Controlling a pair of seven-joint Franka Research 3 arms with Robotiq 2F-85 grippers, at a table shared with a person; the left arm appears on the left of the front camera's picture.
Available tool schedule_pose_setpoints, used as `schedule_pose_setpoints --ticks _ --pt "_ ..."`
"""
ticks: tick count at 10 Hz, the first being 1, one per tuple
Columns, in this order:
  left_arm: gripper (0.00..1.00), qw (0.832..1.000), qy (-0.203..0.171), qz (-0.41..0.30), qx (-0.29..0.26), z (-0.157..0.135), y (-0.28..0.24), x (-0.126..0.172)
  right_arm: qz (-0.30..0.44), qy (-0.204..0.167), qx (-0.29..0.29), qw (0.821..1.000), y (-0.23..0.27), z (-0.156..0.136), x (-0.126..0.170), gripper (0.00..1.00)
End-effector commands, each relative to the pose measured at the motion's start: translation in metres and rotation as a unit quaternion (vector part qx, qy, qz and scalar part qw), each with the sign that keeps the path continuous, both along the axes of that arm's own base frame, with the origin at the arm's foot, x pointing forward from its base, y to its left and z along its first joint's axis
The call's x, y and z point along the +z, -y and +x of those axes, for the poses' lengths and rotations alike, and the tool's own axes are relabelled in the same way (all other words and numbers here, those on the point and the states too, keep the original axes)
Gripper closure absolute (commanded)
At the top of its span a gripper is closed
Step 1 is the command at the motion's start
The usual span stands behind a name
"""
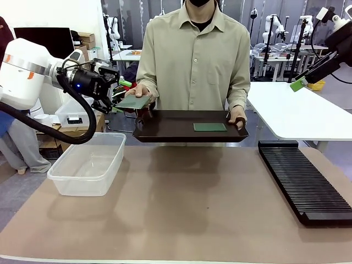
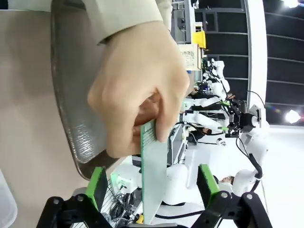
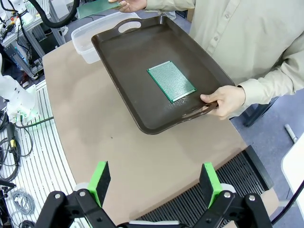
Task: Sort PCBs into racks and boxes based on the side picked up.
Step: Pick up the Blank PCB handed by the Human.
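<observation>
Green PCB (image 2: pixel 154 185), far end beneath the person's hand (image 2: pixel 137 90)

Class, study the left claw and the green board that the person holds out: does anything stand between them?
Nothing visible does. The board's near end sits inside the open left claw, touching neither side. The person's hand grips only its far end.
</observation>
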State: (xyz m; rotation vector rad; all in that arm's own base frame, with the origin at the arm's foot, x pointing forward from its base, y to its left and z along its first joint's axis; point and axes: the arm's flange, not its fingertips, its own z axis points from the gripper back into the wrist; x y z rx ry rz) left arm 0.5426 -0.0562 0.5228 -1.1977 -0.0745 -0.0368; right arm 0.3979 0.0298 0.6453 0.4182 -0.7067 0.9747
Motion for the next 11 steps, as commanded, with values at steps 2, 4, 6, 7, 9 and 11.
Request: schedule_pose_setpoints --ticks 2,4,6,7,9,11 --pt "0.00 0.998 0.007 -0.051 -0.024 0.001 0.000 -0.001 0.004 -0.001 0.005 1.000 -0.001 0.000 -0.001 0.00" --pt "0.00 0.997 0.010 -0.067 -0.031 -0.007 -0.002 -0.001 0.004 -0.001 0.005 1.000 -0.001 0.000 -0.001 0.00" --pt "0.00 0.998 0.027 -0.045 -0.025 -0.009 -0.003 -0.006 0.004 -0.001 0.005 1.000 -0.001 0.000 -0.001 0.00" --pt "0.00 0.998 0.003 -0.048 -0.027 -0.004 0.001 0.001 0.004 -0.001 0.005 1.000 -0.001 0.000 -0.001 0.00" --pt "0.15 0.998 0.010 -0.048 -0.027 -0.004 -0.002 -0.001 0.004 -0.001 0.005 1.000 -0.001 0.000 -0.001 0.00" --pt "0.75 0.998 0.011 -0.053 -0.018 -0.010 -0.005 -0.001 0.004 -0.001 0.005 1.000 -0.001 0.000 -0.001 0.00"
